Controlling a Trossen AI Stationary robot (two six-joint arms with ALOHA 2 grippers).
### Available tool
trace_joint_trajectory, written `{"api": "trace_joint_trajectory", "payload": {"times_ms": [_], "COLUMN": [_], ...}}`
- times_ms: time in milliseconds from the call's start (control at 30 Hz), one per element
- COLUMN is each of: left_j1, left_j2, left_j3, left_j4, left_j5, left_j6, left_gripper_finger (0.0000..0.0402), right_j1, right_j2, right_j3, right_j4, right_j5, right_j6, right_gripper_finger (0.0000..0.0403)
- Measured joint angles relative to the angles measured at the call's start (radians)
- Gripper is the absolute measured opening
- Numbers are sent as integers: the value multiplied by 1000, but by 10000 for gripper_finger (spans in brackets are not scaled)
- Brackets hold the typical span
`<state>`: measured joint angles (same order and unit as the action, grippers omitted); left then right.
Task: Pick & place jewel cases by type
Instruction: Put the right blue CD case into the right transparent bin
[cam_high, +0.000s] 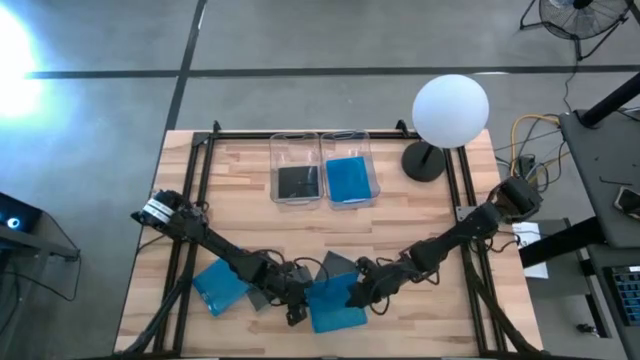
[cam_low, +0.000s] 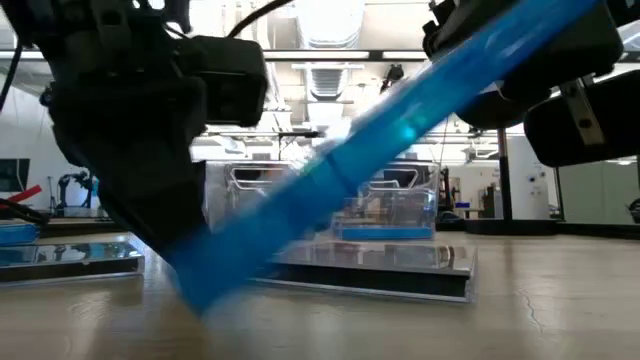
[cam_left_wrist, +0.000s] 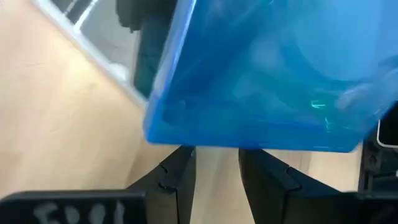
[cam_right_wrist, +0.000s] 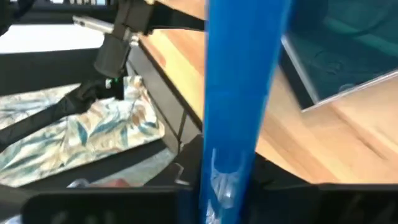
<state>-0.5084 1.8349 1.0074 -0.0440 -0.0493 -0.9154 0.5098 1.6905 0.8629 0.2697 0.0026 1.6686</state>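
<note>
Wooden table (cam_high: 420, 215) is carrying 2 clear bins (cam_high: 322, 168) — near its front edge, the right gripper (cam_high: 362, 293) is pinching a tilted blue jewel case (cam_high: 335, 305) edge-on, while the left gripper (cam_high: 296, 312) is sitting beneath it, fingers slightly parted, gripping nothing.

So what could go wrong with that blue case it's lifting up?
The blue case is tilted, one corner down by the table, and the right pincer pinches only its thin edge, so it might slip or twist out.

The left pincer sits right beside it, so the two arms could bump.

Swinging up, it might also knock the dark case lying behind it.
</note>
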Motion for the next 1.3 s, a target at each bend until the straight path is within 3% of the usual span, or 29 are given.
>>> {"api": "trace_joint_trajectory", "payload": {"times_ms": [133,233,300,433,500,533,800,933,1067,1300], "left_j1": [-50,-92,-112,-137,-138,-137,-137,-137,-137,-135], "left_j2": [-94,-179,-241,-361,-413,-438,-626,-722,-812,-984], "left_j3": [0,1,0,1,1,1,5,33,76,149], "left_j4": [-132,-288,-369,-461,-480,-476,-451,-445,-443,-444], "left_j5": [-102,-231,-343,-587,-682,-721,-912,-985,-1091,-1115], "left_j6": [-8,-55,-103,-221,-264,-269,-272,-213,-41,291], "left_gripper_finger": [103,103,103,103,103,103,103,103,103,103], "right_j1": [1,1,15,50,34,17,-202,-305,-374,-503], "right_j2": [-73,-156,-227,-328,-341,-343,-223,-173,-121,7], "right_j3": [0,0,1,19,42,57,192,244,286,380], "right_j4": [-87,-191,-293,-479,-545,-567,-640,-835,-973,-805], "right_j5": [68,218,438,1041,1224,1249,1207,1035,985,834], "right_j6": [5,60,164,413,486,487,403,511,535,481], "right_gripper_finger": [16,17,18,18,18,18,18,18,18,18]}}
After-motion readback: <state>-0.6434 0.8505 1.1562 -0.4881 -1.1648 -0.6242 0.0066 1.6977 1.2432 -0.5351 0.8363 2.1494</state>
